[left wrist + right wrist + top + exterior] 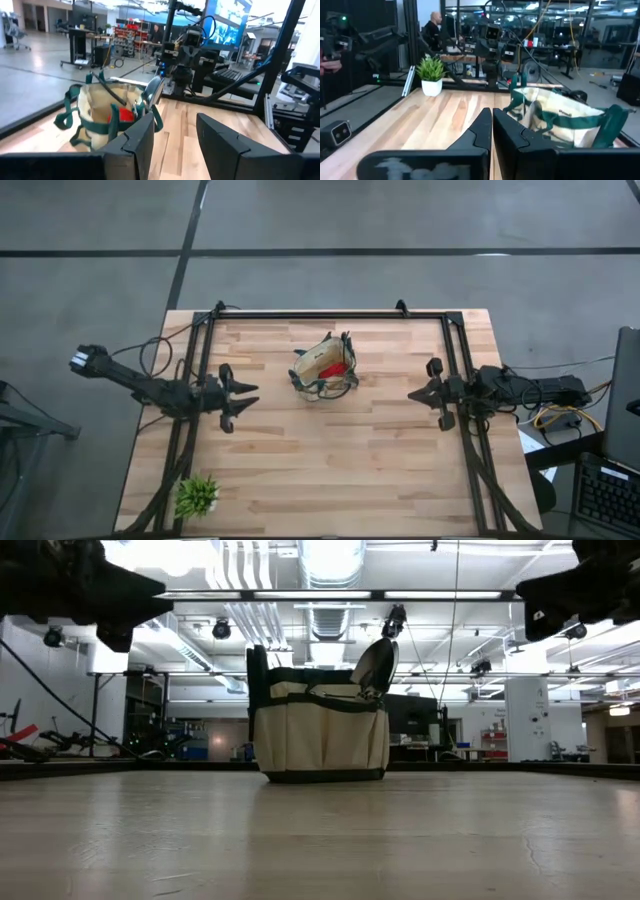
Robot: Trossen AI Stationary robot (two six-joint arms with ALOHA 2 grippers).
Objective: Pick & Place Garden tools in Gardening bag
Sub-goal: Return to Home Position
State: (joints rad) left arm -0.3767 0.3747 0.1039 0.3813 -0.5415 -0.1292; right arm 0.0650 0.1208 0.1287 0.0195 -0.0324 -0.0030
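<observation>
The tan gardening bag [325, 368] with green trim stands upright on its base at the table's middle, toward the far edge. It also shows in the low view [320, 735]. A silver trowel blade [376, 664] sticks up out of its top, and a red item [123, 115] lies inside beside it. My left gripper [243, 398] hangs open and empty to the left of the bag; in its wrist view [175, 140] the bag [102, 117] lies ahead. My right gripper [418, 393] is shut and empty to the right of the bag [560, 125].
A small spiky green plant in a white pot [197, 496] stands at the table's near left corner. A black frame [330, 314] runs along the far edge and both sides. A person [434, 30] stands in the room beyond the table.
</observation>
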